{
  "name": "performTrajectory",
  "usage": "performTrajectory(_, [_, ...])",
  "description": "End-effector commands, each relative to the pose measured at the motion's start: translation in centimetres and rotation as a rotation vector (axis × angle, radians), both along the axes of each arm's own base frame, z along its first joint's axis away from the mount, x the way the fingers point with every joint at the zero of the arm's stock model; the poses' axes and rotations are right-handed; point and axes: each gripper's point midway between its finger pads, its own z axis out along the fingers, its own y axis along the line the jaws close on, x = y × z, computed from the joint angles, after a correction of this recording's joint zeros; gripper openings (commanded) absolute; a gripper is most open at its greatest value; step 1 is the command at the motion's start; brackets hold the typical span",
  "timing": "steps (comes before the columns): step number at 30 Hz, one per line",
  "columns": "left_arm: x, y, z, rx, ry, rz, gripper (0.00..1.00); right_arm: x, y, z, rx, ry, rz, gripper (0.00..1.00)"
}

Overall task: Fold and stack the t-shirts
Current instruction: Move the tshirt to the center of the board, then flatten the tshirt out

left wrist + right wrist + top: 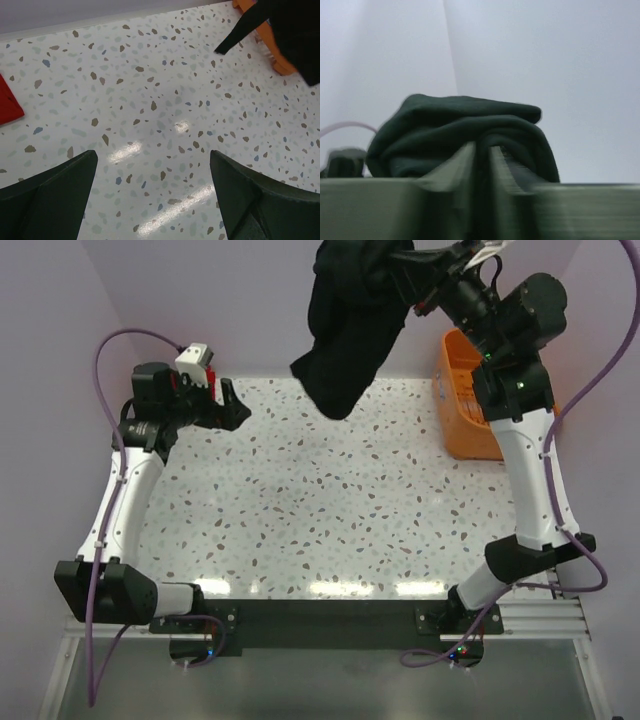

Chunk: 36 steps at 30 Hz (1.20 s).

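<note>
The black t-shirt (345, 330) hangs bunched high above the far edge of the table, its lower end dangling over the speckled top. My right gripper (405, 275) is shut on its upper part; in the right wrist view the dark cloth (455, 125) bulges over the closed gripper (482, 150). The left gripper (235, 405) hovers well above the table's far left, open and with nothing in it; in its own view the gripper (152, 155) frames bare table. A corner of the red t-shirt (7, 107) lies flat at that view's left edge. The black shirt's tail (290, 30) hangs at the upper right.
An orange plastic basket (465, 400) stands at the table's far right edge, also seen behind the hanging shirt as the basket (272, 47) in the left wrist view. A white wall closes the far side of the speckled table (330, 510).
</note>
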Motion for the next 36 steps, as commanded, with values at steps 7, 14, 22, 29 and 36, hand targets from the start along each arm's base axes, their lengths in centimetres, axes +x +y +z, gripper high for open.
performTrajectory(7, [-1.7, 1.9, 0.3, 0.126, -0.074, -0.013, 1.00, 4.3, -7.8, -28.0, 0.036, 0.907, -0.215, 0.99])
performTrajectory(14, [-3.2, 2.0, -7.4, 0.297, 0.061, -0.216, 1.00, 1.1, -9.5, -43.2, -0.418, 1.195, -0.110, 0.98])
performTrajectory(22, [-2.3, 3.7, -16.4, 0.425, 0.285, -0.296, 0.70, -4.2, -3.7, -50.9, -0.773, 1.254, 0.061, 0.85])
performTrajectory(29, [0.6, 2.2, -21.9, 0.457, 0.364, -0.272, 0.72, -5.9, -1.6, -57.4, -0.858, 1.419, 0.109, 0.83])
performTrajectory(36, [2.9, 0.9, -24.7, 0.545, 0.344, -0.240, 0.73, -6.6, -0.5, -62.4, -0.884, 1.546, 0.104, 0.81])
